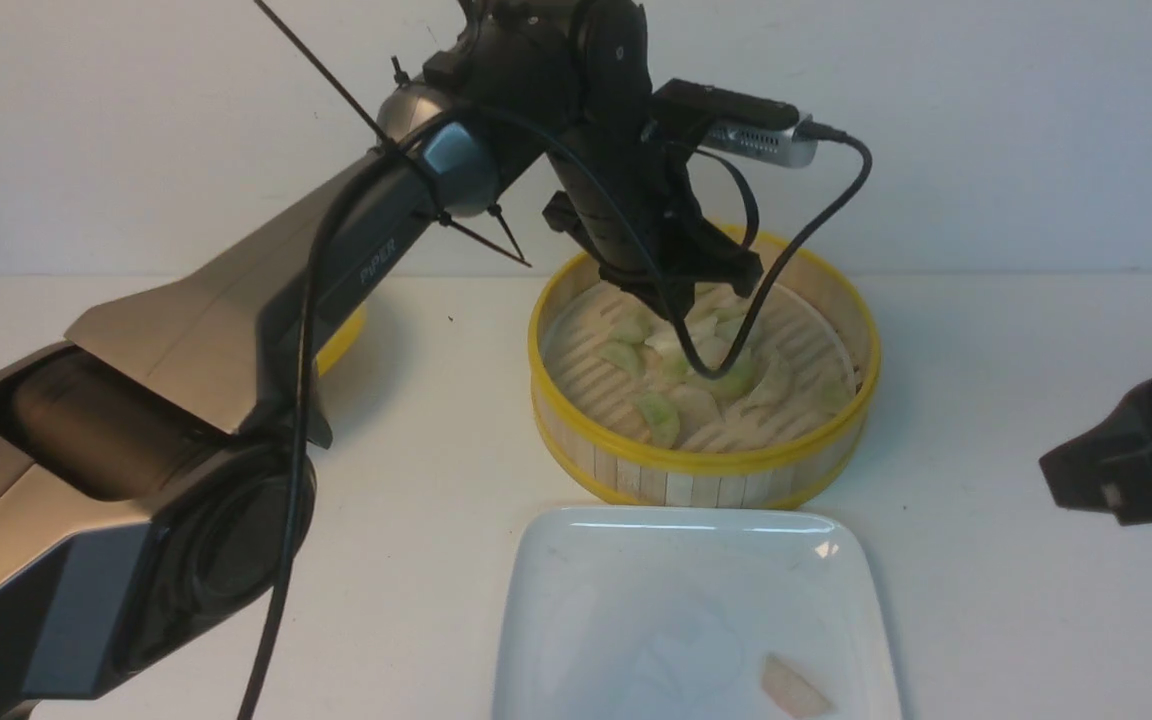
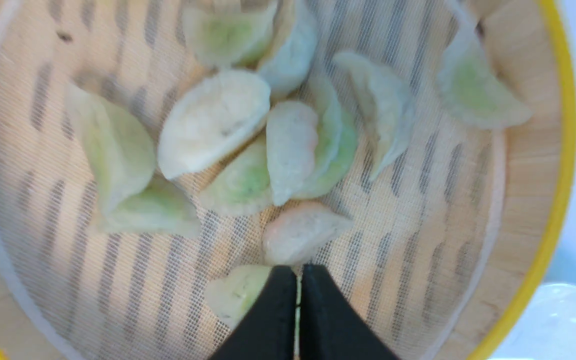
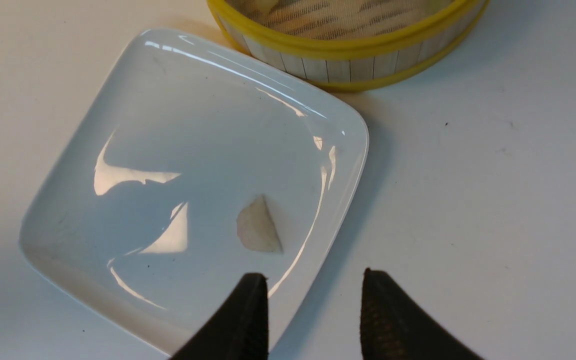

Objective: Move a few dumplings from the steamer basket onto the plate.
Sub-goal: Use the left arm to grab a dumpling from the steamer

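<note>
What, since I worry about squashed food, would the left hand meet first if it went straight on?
Most likely the pinkish dumpling just ahead of the shut left hand, inside the basket. A green dumpling lies beside the tips. Depth is unclear, so the hand may reach the basket floor instead.

Left arm (image 1: 236, 330) blocks steamer basket (image 1: 706, 465) from above; plate (image 1: 636, 600) open overhead, lone dumpling (image 1: 794, 688) near right edge.

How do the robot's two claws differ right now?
The left gripper is over the steamer basket, above the dumplings; the right gripper hangs near the plate. The left's jaws are shut, the right's stand apart. Both have black tapered fingers, and nothing shows between either pair.
</note>
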`<state>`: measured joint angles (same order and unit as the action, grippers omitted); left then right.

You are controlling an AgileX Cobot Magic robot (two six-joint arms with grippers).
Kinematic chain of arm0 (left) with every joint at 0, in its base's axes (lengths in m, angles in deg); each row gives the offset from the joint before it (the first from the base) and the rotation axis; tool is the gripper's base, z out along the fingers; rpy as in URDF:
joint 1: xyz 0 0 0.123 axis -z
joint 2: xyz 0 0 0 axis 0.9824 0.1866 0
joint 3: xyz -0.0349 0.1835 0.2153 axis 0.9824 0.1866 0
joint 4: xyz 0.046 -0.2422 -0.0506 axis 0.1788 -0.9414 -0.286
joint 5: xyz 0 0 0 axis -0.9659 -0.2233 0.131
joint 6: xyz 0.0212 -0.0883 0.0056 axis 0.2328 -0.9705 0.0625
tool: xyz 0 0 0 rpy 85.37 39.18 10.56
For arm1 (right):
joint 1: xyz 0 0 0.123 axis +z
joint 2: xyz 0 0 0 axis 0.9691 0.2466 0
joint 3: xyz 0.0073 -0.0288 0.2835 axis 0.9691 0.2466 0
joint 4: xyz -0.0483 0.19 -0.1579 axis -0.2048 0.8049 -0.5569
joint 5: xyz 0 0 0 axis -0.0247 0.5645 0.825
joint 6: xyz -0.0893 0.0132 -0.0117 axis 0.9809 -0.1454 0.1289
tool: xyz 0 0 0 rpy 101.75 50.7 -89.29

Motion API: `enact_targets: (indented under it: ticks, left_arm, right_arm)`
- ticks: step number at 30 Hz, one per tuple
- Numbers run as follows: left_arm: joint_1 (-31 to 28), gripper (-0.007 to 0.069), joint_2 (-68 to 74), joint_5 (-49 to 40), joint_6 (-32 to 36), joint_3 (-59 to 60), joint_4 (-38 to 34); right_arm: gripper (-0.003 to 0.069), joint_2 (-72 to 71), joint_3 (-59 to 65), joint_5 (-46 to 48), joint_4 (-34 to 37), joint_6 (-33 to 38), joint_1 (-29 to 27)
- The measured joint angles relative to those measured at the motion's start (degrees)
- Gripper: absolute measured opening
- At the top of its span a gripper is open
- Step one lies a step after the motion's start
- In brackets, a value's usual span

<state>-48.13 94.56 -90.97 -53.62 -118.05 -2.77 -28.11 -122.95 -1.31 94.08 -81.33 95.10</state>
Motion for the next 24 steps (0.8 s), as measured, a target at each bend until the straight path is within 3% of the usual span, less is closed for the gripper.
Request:
enact_targets:
  ticks: [6,10,19,21,24]
  left_arm:
    - [0.00,-0.0001,0.79,-0.27,-3.16,-0.07,-0.05]
    - [0.00,0.0069,2.78,-0.31,-3.66,-0.07,-0.05]
    - [0.00,0.0436,7.16,-0.31,-10.30,-0.07,2.02]
    - [0.00,0.0492,7.80,-0.31,-12.01,-0.07,2.25]
    - [0.00,0.0512,8.37,-0.31,-12.67,-0.07,2.25]
  right_arm:
    - [0.0244,0.00,0.00,0.00,0.14,0.00,0.00]
    - [0.0244,0.00,0.00,0.05,0.20,0.00,0.00]
    - [0.0244,0.00,0.00,0.05,0.20,-0.01,0.00]
    - [0.0244,0.00,0.00,0.05,0.20,-0.01,0.00]
    - [0.0244,0.00,0.00,0.05,0.20,-0.01,0.00]
